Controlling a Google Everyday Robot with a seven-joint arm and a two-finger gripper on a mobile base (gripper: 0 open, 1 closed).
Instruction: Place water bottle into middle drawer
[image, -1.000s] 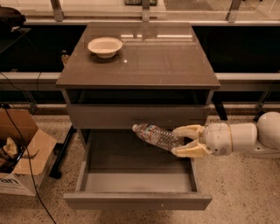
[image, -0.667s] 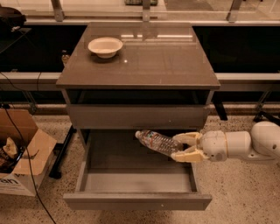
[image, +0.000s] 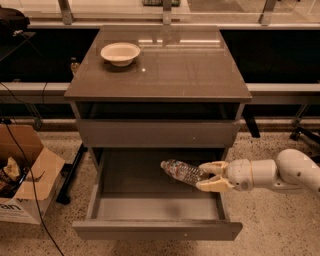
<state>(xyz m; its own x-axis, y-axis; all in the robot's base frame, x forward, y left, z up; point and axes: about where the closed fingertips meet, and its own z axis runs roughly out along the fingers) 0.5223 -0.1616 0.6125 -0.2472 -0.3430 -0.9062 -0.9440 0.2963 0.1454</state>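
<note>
End effector (image: 201, 177) above drawer (image: 155, 229) hides bottle (image: 179, 170) base.

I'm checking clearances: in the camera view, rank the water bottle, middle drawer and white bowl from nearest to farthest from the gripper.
1. The water bottle, clamped in the gripper at lower right.
2. The middle drawer, open beneath it.
3. The white bowl, cabinet top, back left.

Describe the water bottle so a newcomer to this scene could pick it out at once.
Find the grey cabinet mid-view, its open drawer pulled out at the bottom. Over the drawer's right side the gripper, reaching in from the right, holds the water bottle tilted, free end up-left. It is the only clear, crinkled plastic item; the white bowl sits on the cabinet top.
</note>
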